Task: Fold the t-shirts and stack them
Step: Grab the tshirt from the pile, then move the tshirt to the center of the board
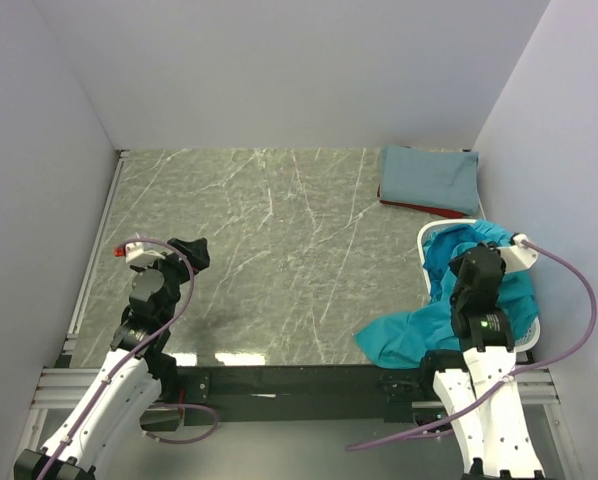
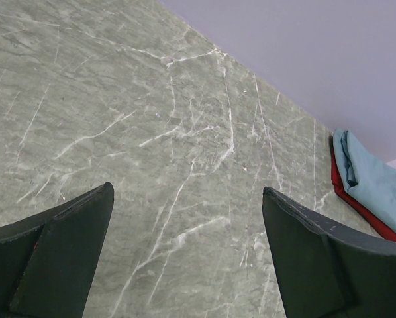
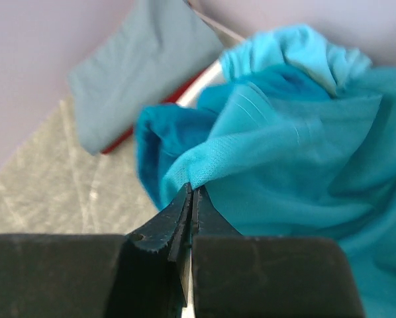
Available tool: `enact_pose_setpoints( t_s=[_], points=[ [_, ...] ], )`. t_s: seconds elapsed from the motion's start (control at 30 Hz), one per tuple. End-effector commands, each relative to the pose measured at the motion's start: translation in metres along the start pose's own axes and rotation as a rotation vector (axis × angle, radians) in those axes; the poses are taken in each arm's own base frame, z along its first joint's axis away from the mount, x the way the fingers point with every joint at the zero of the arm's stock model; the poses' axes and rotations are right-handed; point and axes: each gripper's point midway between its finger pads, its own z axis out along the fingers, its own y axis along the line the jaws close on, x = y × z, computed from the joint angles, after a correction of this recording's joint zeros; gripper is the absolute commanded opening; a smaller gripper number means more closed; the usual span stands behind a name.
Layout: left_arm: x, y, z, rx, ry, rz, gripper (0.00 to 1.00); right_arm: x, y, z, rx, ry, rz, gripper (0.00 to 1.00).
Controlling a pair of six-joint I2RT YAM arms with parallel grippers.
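A bright teal t-shirt [image 1: 409,335] spills out of the white basket [image 1: 425,236] onto the table at the right. My right gripper [image 1: 466,262] is over the basket. In the right wrist view it [image 3: 193,191] is shut on a fold of the teal t-shirt [image 3: 284,146]. A folded grey-blue t-shirt [image 1: 429,177] lies on a dark red one [image 1: 419,208] at the far right corner. My left gripper [image 1: 191,250] is open and empty above the bare table at the left. In its wrist view [image 2: 188,192] the jaws stand wide apart.
The green marbled table [image 1: 269,260] is walled by white panels on three sides. The folded stack also shows in the left wrist view [image 2: 373,182] and the right wrist view [image 3: 145,73]. The basket rim [image 3: 198,85] lies between the stack and the teal cloth.
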Motion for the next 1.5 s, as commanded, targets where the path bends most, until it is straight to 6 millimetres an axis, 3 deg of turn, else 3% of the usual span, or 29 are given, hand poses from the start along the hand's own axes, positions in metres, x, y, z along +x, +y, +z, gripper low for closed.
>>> enact_pose_setpoints(
  t_s=[0.0,0.37,0.5,0.73,0.77,1.07,1.17,1.23,1.37,1.43,1.47],
  points=[
    [-0.010,-0.008,-0.001,0.027,-0.032,-0.022,0.99,-0.050,0.028,-0.014,-0.084,-0.095,0.042,0.00],
    [-0.010,-0.008,-0.001,0.033,-0.031,-0.024,0.99,-0.094,0.084,-0.043,-0.330,-0.122,0.083,0.00],
    [-0.009,-0.008,-0.002,0.033,-0.029,-0.023,1.00,-0.128,0.112,-0.068,-0.454,-0.169,0.120,0.00],
    [-0.010,-0.009,-0.002,0.033,-0.029,-0.025,1.00,-0.160,0.171,-0.114,-0.676,-0.191,0.117,0.00],
    [-0.009,-0.008,-0.002,0.033,-0.027,-0.024,0.99,-0.156,0.192,-0.126,-0.740,-0.167,0.085,0.00],
    [-0.009,-0.010,-0.002,0.044,-0.026,-0.023,0.99,-0.158,0.284,-0.166,-0.916,-0.151,-0.005,0.00],
    [-0.009,-0.010,-0.002,0.043,-0.027,-0.025,0.99,-0.159,0.311,-0.181,-0.950,-0.156,-0.030,0.00],
    [-0.007,-0.009,-0.001,0.039,-0.019,-0.020,0.99,-0.149,0.331,-0.191,-0.985,-0.145,-0.063,0.00],
    [-0.004,-0.008,0.002,0.032,-0.009,-0.015,1.00,-0.155,0.365,-0.219,-1.082,-0.142,-0.071,0.00],
    [-0.002,-0.008,0.003,0.028,0.001,-0.011,0.99,-0.142,0.382,-0.223,-1.097,-0.127,-0.114,0.00],
    [-0.002,-0.008,0.004,0.026,0.003,-0.010,1.00,-0.152,0.388,-0.230,-1.112,-0.141,-0.099,0.00]
  ],
)
